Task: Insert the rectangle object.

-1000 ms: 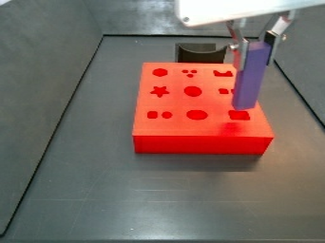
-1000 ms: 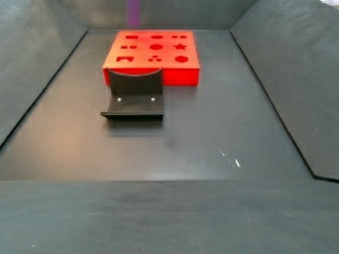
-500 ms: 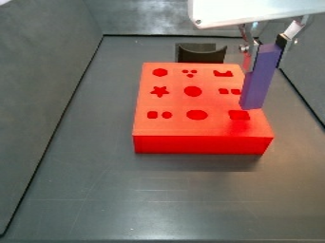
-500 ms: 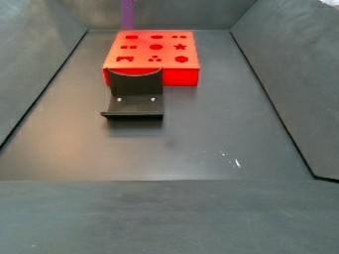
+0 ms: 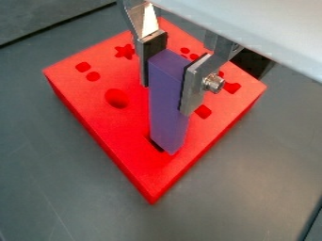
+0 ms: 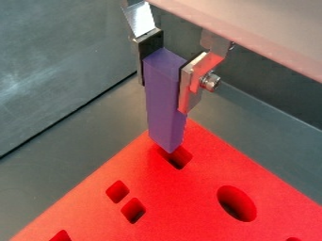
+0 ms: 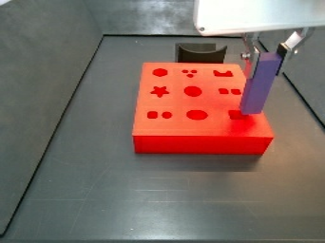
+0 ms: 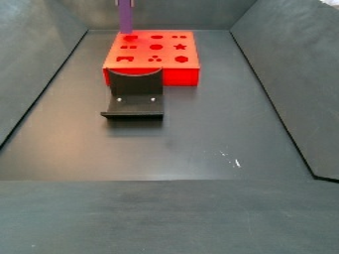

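My gripper (image 5: 174, 64) is shut on the rectangle object (image 5: 168, 99), a long purple-blue bar held upright. It also shows in a wrist view (image 6: 164, 104) and in both side views (image 7: 260, 83) (image 8: 126, 16). The bar's lower end hangs at the rectangular hole (image 6: 179, 157) near a corner of the red box (image 7: 200, 112), which also shows in a side view (image 8: 153, 58). The bar's tip is just above the hole. The silver fingers (image 6: 198, 80) clamp the bar's upper end.
The red box top carries star, round, oval and square holes (image 7: 193, 92). A dark grey curved block (image 8: 134, 96) lies in front of the box in a side view. The same block stands behind the box in the other side view. Bin walls rise on both sides.
The gripper with the bar has moved right and down, bringing the bar's lower end close above the rectangular hole at the box's corner.
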